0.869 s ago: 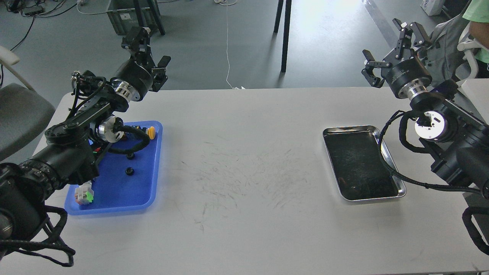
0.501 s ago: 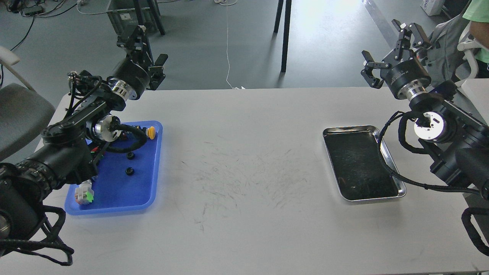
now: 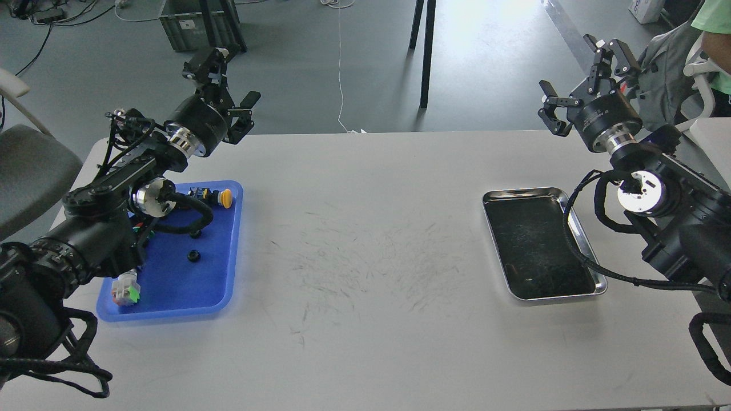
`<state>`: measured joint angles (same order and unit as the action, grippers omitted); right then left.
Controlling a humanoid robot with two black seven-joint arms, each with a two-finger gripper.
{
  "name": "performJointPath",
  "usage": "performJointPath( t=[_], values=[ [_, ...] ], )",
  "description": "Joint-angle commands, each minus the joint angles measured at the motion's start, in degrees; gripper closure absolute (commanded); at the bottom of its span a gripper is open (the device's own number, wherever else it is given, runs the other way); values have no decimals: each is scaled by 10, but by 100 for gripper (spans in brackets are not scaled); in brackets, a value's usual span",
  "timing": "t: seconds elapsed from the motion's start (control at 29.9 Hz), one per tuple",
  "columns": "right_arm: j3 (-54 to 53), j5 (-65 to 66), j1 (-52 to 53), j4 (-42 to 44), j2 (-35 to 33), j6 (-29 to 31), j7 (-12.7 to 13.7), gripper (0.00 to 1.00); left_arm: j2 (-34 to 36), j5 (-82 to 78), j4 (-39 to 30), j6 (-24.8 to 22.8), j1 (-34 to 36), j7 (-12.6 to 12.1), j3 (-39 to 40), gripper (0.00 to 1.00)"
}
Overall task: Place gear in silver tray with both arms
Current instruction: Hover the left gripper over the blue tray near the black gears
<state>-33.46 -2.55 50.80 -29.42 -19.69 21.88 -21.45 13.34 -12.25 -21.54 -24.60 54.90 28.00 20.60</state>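
Note:
The silver tray point(image 3: 531, 240) lies empty on the right side of the table. Two small black round parts sit in the blue tray point(image 3: 229, 268) on the left; the clearer one point(image 3: 194, 256) looks like the gear, the other point(image 3: 196, 233) lies beside my left arm's cable. My left gripper point(image 3: 229, 81) hangs open over the table's far left edge, above and behind the blue tray, holding nothing. Past the far right corner of the table my right gripper point(image 3: 578, 79) is raised and open, also with nothing in it, behind the silver tray.
The blue tray also holds a yellow-capped button point(image 3: 225, 198) and a white and green connector point(image 3: 126, 291). A black cable point(image 3: 577, 251) from my right arm drapes over the silver tray's right rim. A person sits at the far right point(image 3: 714, 34). A chair point(image 3: 28, 171) stands left.

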Motion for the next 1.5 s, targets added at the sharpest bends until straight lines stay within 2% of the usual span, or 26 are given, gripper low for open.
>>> performJointPath(
  t=[0.0,0.13,0.37,1.47],
  values=[
    [0,0,0,1,0,-1,-1,1,-2,3,7,13,0,0,-5,1],
    [0,0,0,1,0,0,-1,1,-10,0,14,63,-3,0,-7,1],
    [0,0,0,1,0,-1,-1,1,-15,-1,18,71,-1,0,-8,1],
    [-3,1,-7,1,0,0,-1,1,-13,7,38,61,-1,0,7,1]
  ],
)
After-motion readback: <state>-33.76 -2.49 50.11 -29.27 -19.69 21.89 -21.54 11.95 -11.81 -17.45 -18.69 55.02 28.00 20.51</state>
